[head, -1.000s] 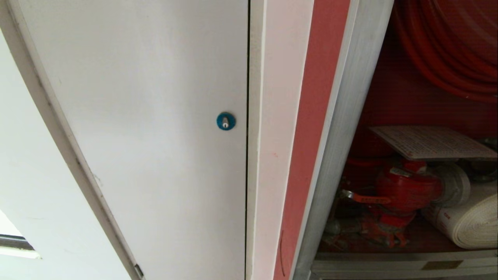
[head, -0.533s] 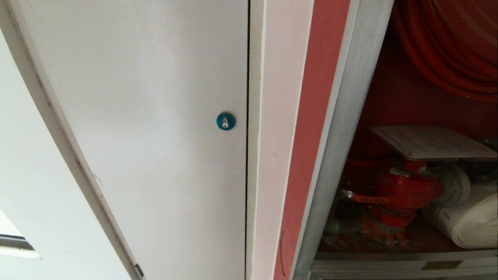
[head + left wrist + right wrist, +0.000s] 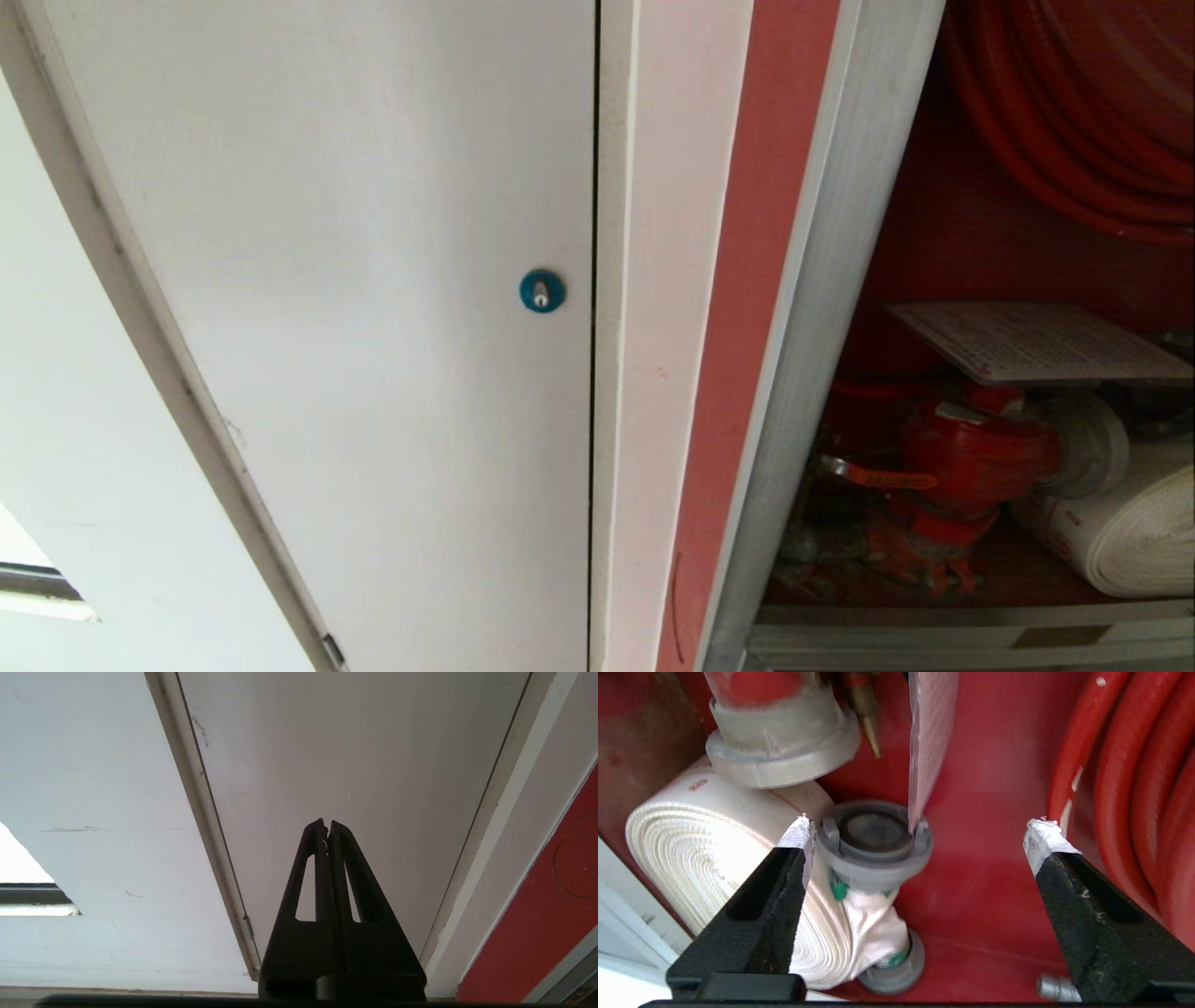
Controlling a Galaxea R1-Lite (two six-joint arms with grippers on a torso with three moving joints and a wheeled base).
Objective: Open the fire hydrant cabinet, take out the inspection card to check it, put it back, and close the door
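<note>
Inside the open cabinet (image 3: 822, 280), the right gripper (image 3: 915, 854) stands spread and empty beside the card (image 3: 931, 732), apparently not yet taken out; gripping it comes next.

- The right gripper (image 3: 922, 830) is springing open: its black, white-taped fingers (image 3: 798, 835) now stand wide apart, with nothing between them.
- The flat white printed inspection card (image 3: 1027, 341) is free of that grip. In the right wrist view its corner touches the grey round hose coupling (image 3: 873, 835).
- In the head view the card itself hardly shifts. Any move is too slight to call.
</note>
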